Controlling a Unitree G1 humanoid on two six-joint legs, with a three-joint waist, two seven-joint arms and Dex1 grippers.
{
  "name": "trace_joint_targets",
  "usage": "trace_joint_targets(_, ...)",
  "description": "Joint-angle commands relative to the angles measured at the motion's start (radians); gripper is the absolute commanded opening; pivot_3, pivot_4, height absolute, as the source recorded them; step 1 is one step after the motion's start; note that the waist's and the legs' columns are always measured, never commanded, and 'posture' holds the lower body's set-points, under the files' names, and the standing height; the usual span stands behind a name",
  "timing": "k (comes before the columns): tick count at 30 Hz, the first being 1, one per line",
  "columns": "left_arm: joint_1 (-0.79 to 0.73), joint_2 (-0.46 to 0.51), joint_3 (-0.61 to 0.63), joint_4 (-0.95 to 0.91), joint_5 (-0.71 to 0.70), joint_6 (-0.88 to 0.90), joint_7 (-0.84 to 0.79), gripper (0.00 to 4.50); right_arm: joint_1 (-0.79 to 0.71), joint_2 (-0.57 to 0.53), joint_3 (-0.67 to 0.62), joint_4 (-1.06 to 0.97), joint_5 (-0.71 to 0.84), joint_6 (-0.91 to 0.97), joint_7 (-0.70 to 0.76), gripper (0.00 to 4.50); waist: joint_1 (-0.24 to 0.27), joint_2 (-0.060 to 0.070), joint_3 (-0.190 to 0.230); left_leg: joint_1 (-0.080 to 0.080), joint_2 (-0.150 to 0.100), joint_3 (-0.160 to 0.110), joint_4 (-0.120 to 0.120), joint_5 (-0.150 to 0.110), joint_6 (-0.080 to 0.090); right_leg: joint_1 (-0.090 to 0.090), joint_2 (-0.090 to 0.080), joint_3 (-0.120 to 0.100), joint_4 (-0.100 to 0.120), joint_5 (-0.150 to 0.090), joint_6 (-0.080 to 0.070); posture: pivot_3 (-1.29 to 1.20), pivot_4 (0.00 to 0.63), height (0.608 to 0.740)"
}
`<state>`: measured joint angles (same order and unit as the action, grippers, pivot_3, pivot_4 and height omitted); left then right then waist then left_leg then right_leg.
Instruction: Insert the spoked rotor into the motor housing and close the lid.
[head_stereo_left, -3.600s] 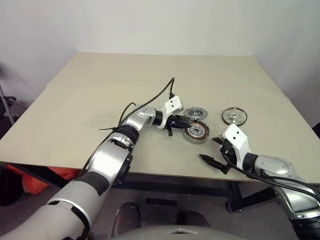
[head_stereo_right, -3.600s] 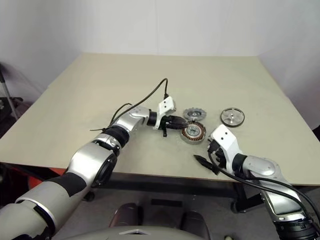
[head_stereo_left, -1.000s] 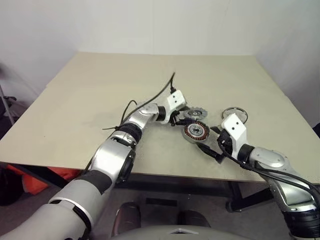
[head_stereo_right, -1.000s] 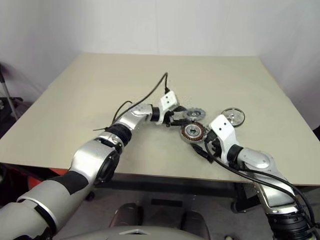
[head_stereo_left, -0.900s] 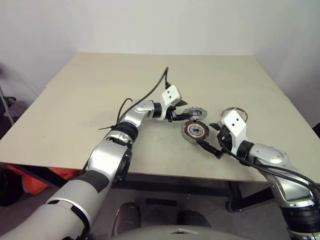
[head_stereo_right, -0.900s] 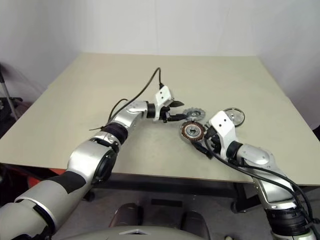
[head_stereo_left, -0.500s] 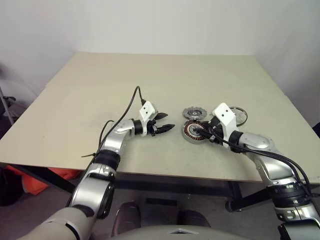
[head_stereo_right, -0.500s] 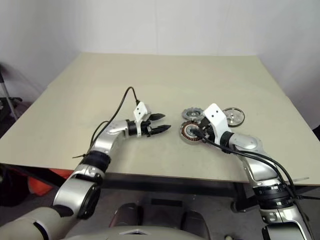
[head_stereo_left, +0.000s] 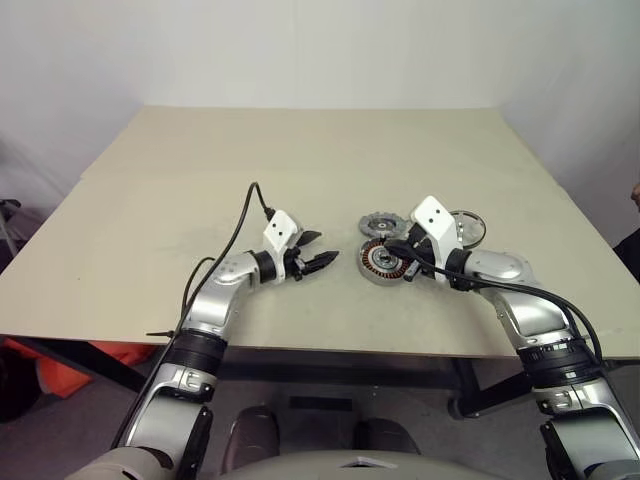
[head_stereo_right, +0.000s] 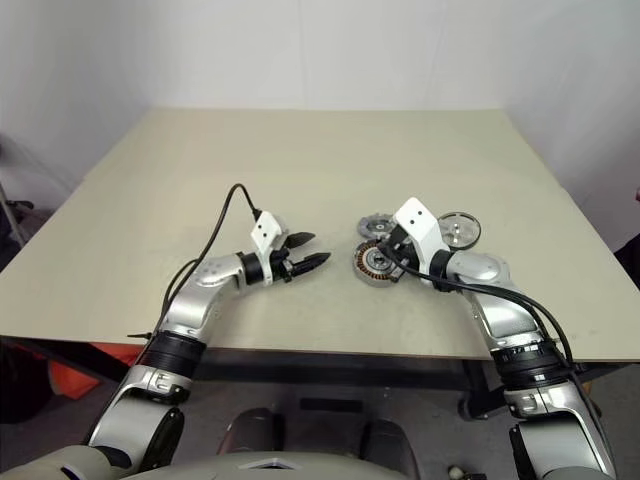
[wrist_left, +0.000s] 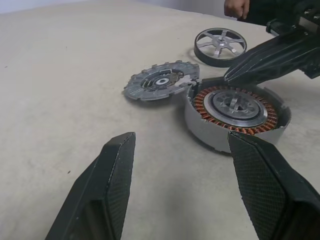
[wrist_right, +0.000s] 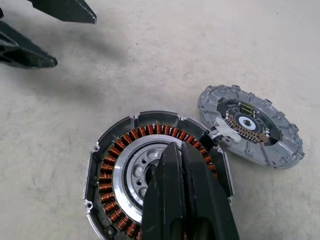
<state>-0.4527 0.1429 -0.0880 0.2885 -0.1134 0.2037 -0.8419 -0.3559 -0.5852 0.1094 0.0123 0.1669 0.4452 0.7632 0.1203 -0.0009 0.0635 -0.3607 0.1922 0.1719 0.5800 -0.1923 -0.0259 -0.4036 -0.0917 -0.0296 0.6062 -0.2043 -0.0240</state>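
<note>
A: Housing (wrist_left: 235, 117) contents? Location?

B: On the table (head_stereo_left: 200, 170), right of centre, near edge side; short grey metal ring, copper-brown coils in a circle inside; a silver disc with small holes sits at its centre; rotor (wrist_left: 220, 44) is not in it.

A: Rotor and lid positions?

B: Rotor lies flat on the table, right of and beyond the housing, apart from it; bright silver, thin rim, spokes with dark gaps. Lid (wrist_right: 251, 125) lies just beyond the housing, edge touching or nearly so; dull grey, notched rim, inner face up showing a dark ring and pale centre.

A: Grippers?

B: Right gripper (wrist_right: 184, 197): black fingers pressed together, nothing between them; tips over the housing's inside, contact unclear. Left gripper (head_stereo_left: 318, 250): fingers spread, empty; left of the housing, apart from it, pointing toward it.

A: Surface?

B: Beige, matte, lightly speckled.
</note>
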Motion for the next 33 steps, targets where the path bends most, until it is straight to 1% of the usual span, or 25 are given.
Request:
trace_joint_targets(1, -0.019, 0.019, -0.008, -0.029, -0.02, -0.01, -0.001, 3.11, -0.025, 0.01, 0.004, -0.018, -0.006, -0.019, 0.007, 0.03, 0.0, 0.0, 0.0, 0.0, 0.0, 0.0, 0.0, 0.0, 0.0, 0.0, 0.0, 0.0, 0.0, 0.0, 0.0, 0.0, 0.0, 0.74)
trace_joint_targets(5, -0.03, 0.025, -0.014, -0.018, -0.024, -0.015, 0.002, 3.11, 0.001, 0.025, 0.028, -0.004, -0.023, -0.014, 0.002, 0.03, -0.001, 0.0, 0.0, 0.0, 0.0, 0.0, 0.0, 0.0, 0.0, 0.0, 0.0, 0.0, 0.0, 0.0, 0.0, 0.0, 0.0, 0.74)
trace_joint_targets(9, -0.037, 0.029, -0.016, -0.011, -0.028, -0.02, 0.006, 3.11, 0.041, 0.015, 0.04, -0.025, -0.03, -0.007, 0.013, 0.03, 0.0, 0.0, 0.0, 0.0, 0.0, 0.0, 0.0, 0.0, 0.0, 0.0, 0.0, 0.001, 0.0, 0.0, 0.0, 0.0, 0.0, 0.74)
trace_joint_targets(20, -0.041, 0.035, -0.026, 0.008, -0.034, -0.03, 0.015, 3.11, 0.072, -0.012, 0.009, -0.075, -0.012, 0.003, 0.032, 0.03, 0.002, 0.0, 0.0, 0.001, 0.0, 0.0, 0.0, 0.0, 0.0, 0.001, 0.0, 0.001, 0.0, 0.0, 0.0, 0.0, 0.0, 0.74)
trace_joint_targets(26, -0.045, 0.037, -0.03, 0.018, -0.034, -0.034, 0.012, 3.11, 0.035, 0.0, -0.03, -0.116, 0.034, 0.016, 0.031, 0.03, 0.001, 0.0, 0.0, 0.0, 0.0, 0.0, 0.0, 0.0, 0.0, 0.0, 0.0, 0.001, 0.0, 0.0, 0.0, 0.0, 0.0, 0.74)
trace_joint_targets(33, -0.05, 0.041, -0.031, 0.028, -0.034, -0.039, 0.009, 3.11, 0.008, -0.013, -0.037, -0.05, 0.012, 0.004, 0.023, 0.03, 0.0, 0.0, 0.0, 0.001, 0.0, 0.0, 0.0, 0.0, 0.0, 0.0, 0.0, 0.001, 0.0, 0.0, 0.0, 0.0, 0.0, 0.74)
